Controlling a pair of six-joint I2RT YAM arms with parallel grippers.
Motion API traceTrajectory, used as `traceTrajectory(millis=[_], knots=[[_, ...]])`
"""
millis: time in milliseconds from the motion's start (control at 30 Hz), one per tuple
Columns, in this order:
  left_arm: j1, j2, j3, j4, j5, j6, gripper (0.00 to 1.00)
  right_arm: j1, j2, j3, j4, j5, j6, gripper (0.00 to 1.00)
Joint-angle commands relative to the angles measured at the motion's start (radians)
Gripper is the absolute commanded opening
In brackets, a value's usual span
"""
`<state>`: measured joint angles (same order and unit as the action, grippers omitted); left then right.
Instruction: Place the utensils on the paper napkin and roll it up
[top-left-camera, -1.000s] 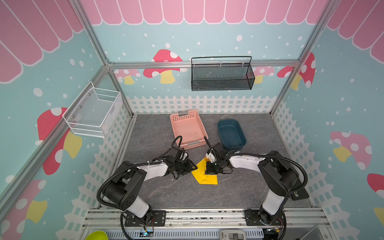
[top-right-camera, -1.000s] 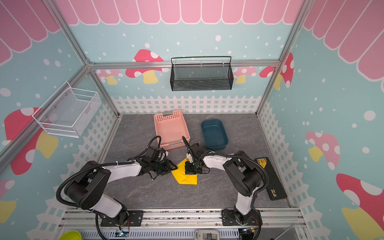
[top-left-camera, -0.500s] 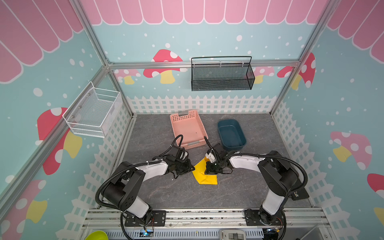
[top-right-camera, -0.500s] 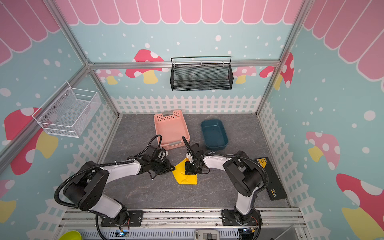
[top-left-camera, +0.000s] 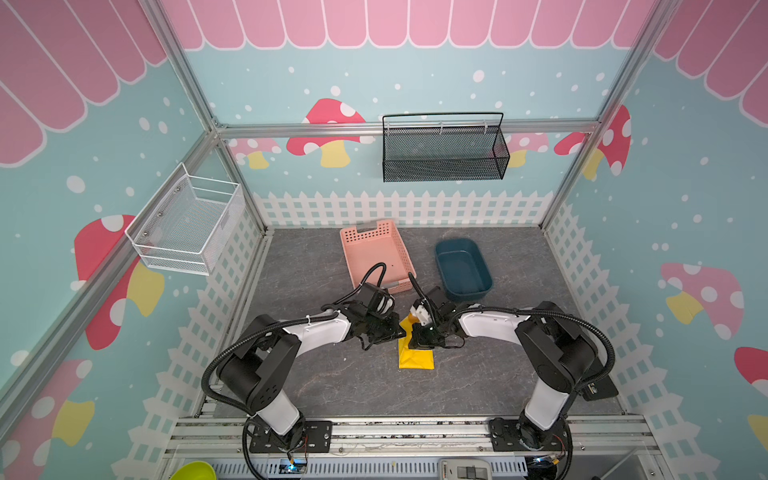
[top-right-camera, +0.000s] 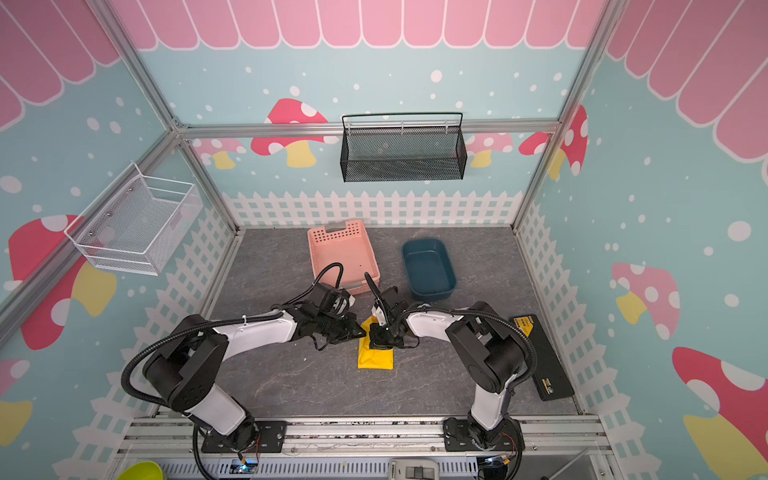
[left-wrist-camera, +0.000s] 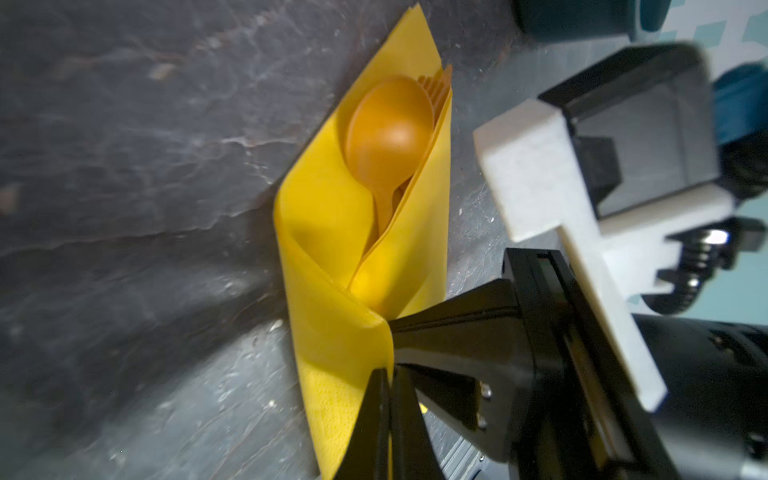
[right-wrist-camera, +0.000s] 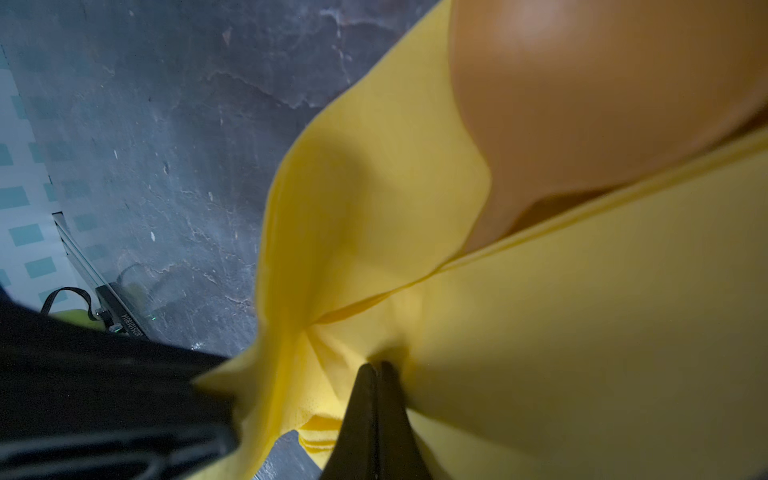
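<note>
Left hand (left-wrist-camera: 390, 370), right hand (right-wrist-camera: 376, 365) pinch the paper napkin (top-left-camera: 415, 360); spoon (left-wrist-camera: 388, 133) lengthwise inside, bowl rearward

The left gripper (top-left-camera: 401, 331) has moved toward 3 o'clock to the napkin (top-left-camera: 415, 360), and its jaws, open 1 second ago, are now closed on the edge. The napkin's flap at 9 o'clock is folded in, so it looks narrower.
</note>
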<state>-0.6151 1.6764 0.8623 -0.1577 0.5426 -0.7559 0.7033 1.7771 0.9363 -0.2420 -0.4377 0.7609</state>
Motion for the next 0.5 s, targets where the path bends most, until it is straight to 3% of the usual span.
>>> traceTrajectory(millis=[0,467], knots=[[-0.013,0.043,0.033,-0.055,0.008,-0.018,0.02,0.01,0.014,-0.036,-0.048,0.033,0.003,0.0],[-0.015,0.177,0.114,-0.175,0.012,-0.002,0.03,0.01,-0.006,-0.034,-0.037,0.025,0.0,0.0]])
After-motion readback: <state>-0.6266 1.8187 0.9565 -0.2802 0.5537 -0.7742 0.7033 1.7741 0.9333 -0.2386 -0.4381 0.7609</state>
